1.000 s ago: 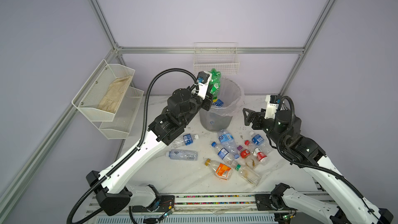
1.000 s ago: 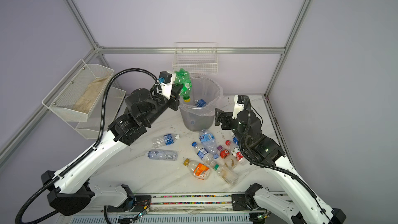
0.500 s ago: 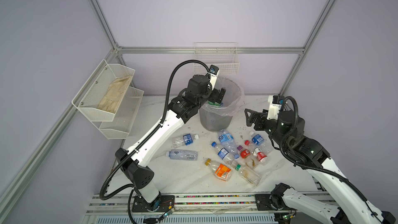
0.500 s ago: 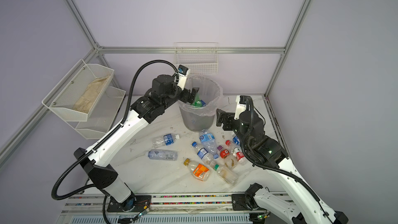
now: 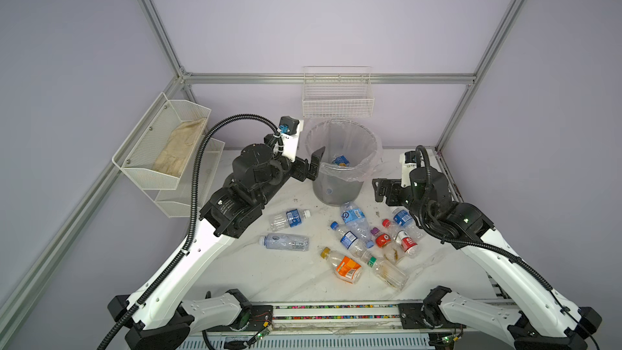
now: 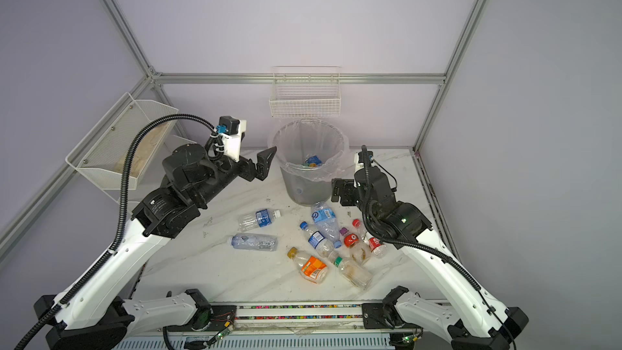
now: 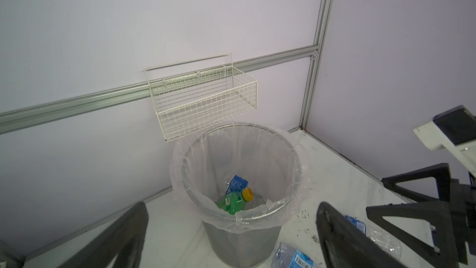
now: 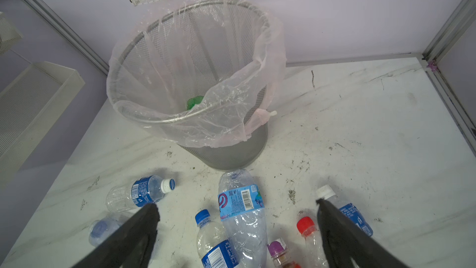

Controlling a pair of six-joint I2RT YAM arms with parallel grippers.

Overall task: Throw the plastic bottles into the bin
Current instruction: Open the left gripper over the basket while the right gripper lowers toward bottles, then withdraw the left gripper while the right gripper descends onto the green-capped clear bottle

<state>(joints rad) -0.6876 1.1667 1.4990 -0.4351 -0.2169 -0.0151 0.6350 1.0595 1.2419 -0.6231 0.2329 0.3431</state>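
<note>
The bin, grey mesh with a clear liner, stands at the back of the table. A green bottle with a yellow cap and a blue-labelled bottle lie inside it. Several plastic bottles lie in front of it: three clear blue-labelled ones, a crushed large one, an orange-labelled one and red-labelled ones. My left gripper hangs open and empty beside the bin's left rim. My right gripper is open and empty right of the bin, above the bottles.
A white wire basket hangs on the back wall just above the bin. A white mesh shelf holding a cloth is fixed to the left wall. The right table edge runs along a metal frame.
A second ago my left gripper held the green bottle over the bin. It opened, the bottle fell inside, and the arm drew back to the bin's left. The right arm moved down a little.
</note>
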